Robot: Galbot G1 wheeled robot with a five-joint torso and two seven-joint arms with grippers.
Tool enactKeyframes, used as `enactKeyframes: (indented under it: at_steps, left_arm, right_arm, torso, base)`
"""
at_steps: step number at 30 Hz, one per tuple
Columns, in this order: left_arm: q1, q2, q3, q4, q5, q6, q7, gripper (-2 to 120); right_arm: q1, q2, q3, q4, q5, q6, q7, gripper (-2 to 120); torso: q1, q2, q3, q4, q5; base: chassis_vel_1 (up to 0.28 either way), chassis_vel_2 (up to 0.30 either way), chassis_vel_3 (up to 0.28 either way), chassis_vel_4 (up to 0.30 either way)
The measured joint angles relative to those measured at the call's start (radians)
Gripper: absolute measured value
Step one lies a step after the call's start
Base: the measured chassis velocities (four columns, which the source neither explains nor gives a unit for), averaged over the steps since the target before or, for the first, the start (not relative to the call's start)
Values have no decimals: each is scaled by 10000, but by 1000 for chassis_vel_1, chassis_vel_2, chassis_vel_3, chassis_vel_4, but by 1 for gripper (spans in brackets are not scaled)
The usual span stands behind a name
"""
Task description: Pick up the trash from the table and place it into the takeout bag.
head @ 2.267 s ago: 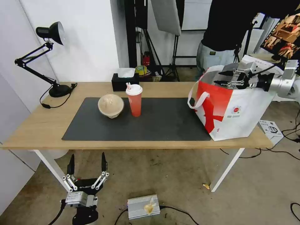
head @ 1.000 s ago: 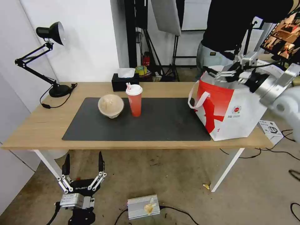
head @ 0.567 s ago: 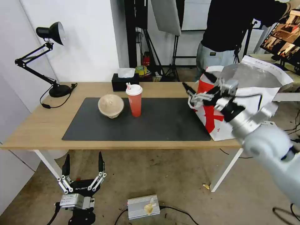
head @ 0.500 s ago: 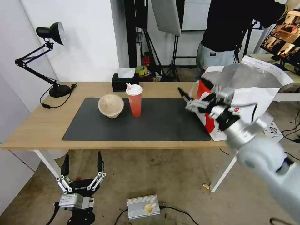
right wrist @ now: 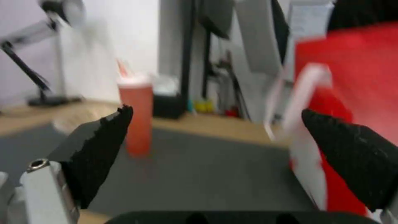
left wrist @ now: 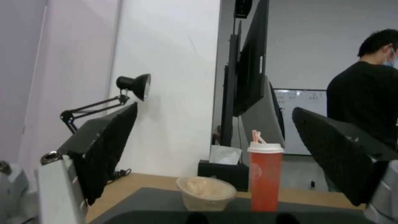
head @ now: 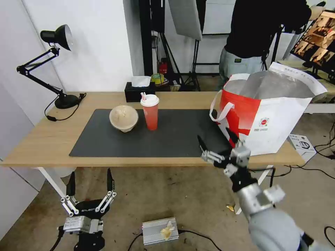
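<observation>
On the dark grey mat [head: 174,136] of the light-wood table [head: 42,139] stand two pieces of trash: a round beige lidded bowl [head: 123,118] and, just right of it, a tall red cup [head: 150,111] with white lid and straw. The white-and-red takeout bag [head: 268,118] stands open at the table's right end, foil lining showing. My right gripper [head: 214,136] hovers open and empty over the table's front edge, left of the bag's lower corner. Its wrist view shows the cup [right wrist: 136,121] ahead and the bag [right wrist: 348,93] close by. My left gripper [head: 90,173] hangs open below the table's front left; its wrist view shows bowl [left wrist: 206,192] and cup [left wrist: 265,177].
A black desk lamp [head: 56,62] stands at the table's back left, a black tissue box [head: 139,91] behind the cup. A person [head: 258,31] stands behind the bag. A metal box [head: 159,230] and cables lie on the floor; a small carton [head: 302,143] sits right of the table.
My right gripper has come out of the bag's mouth and swung down and left to the table's front edge, still open and empty. The left gripper rose slightly. Bowl and cup stayed put.
</observation>
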Motion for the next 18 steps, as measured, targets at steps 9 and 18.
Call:
enactKeyframes:
  at_steps: [9, 18]
  left_arm:
    - [-55, 3, 22, 71, -45, 12, -1, 100]
    - [-190, 3, 130, 378, -52, 16, -1, 100]
  right_arm:
    - [-1297, 86, -352, -21, -1081, -575, 1108, 100]
    - [-1946, 201, -437, -215, -1278, -1062, 1974, 100]
  torso:
    - [0, 0, 0, 1, 0]
    - [1, -1, 1, 2, 0]
  base:
    - [0, 0, 0, 0]
    - [0, 0, 0, 0]
